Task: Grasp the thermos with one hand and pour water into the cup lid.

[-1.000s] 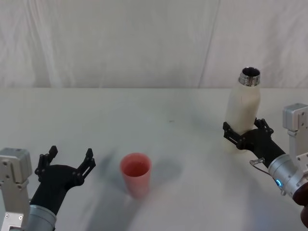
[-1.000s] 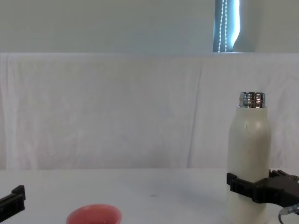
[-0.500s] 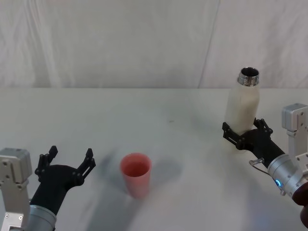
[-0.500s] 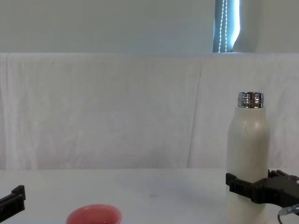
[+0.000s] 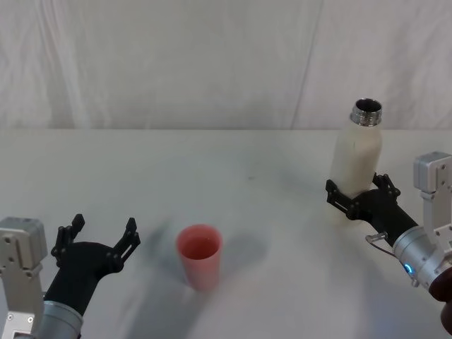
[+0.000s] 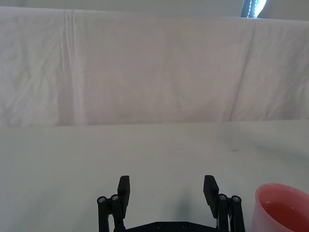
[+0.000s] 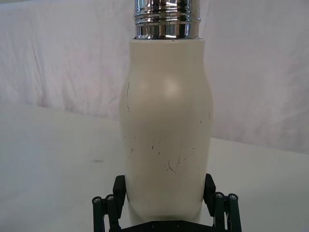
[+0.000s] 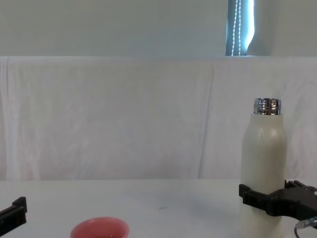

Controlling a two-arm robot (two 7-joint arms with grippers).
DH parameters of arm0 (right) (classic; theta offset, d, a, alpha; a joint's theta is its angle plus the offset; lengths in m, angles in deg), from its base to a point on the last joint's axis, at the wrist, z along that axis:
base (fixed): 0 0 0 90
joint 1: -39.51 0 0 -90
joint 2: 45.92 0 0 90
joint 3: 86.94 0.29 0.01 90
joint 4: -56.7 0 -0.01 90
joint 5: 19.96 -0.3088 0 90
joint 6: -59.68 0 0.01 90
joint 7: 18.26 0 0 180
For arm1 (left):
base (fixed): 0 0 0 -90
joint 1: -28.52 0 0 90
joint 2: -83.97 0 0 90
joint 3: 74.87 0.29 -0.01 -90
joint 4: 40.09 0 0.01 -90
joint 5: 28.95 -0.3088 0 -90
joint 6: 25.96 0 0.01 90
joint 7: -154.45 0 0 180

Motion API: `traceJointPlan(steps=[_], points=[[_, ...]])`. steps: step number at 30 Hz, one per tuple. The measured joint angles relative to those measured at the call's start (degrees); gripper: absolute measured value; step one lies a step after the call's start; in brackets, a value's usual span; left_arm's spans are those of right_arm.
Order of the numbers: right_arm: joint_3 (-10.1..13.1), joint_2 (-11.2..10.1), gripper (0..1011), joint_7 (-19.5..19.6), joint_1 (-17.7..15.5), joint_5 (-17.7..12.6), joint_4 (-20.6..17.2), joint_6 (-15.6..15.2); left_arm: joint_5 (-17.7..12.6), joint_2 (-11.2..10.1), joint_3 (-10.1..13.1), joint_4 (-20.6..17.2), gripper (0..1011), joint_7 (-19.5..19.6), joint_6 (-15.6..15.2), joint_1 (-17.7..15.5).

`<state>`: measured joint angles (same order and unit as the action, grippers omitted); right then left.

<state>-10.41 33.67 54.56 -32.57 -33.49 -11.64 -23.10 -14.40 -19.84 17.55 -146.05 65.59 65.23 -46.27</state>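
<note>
a pale, plain counter (image 5: 233, 169) runs wide and meets a white cloth backdrop (image 5: 176, 63) at its far edge. a pink-red cup lid (image 5: 199, 256) stands upright on it, near the front and left of centre, mouth open upward. a cream-white thermos (image 5: 357, 159) stands upright far to the right, well apart from the cup lid, its chrome neck uncapped.

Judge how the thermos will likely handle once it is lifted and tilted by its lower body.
The thermos looks rigid, so it should not deform. Its matte, curved body may slip, since the right end effector grips low. Tall and probably holding water, it could feel top-heavy and swing when tilted.
</note>
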Motion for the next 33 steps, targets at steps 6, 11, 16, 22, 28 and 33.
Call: traceJointPlan(steps=[6, 11, 16, 22, 28, 33], points=[[0.0, 0.0, 1001, 0.0, 0.0, 0.0, 0.0, 0.0, 0.0, 0.0, 0.0, 0.0, 1001, 0.0, 0.0, 0.0], [0.0, 0.0, 1001, 0.0, 0.0, 0.0, 0.0, 0.0, 0.0, 0.0, 0.0, 0.0, 1001, 0.0, 0.0, 0.0], [0.0, 0.0, 1001, 0.0, 0.0, 0.0, 0.0, 0.0, 0.0, 0.0, 0.0, 0.0, 1001, 0.0, 0.0, 0.0], [0.0, 0.0, 1001, 0.0, 0.0, 0.0, -0.1, 0.0, 0.0, 0.0, 0.0, 0.0, 1001, 0.0, 0.0, 0.0], [0.1, 0.0, 1001, -0.6, -0.4, -0.4, -0.8, 0.2, 0.0, 0.0, 0.0, 0.0, 1001, 0.0, 0.0, 0.0], [0.1, -0.1, 1001, -1.1, -0.5, -0.8, -1.1, 0.3, 0.0, 0.0, 0.0, 0.0, 1001, 0.0, 0.0, 0.0]])
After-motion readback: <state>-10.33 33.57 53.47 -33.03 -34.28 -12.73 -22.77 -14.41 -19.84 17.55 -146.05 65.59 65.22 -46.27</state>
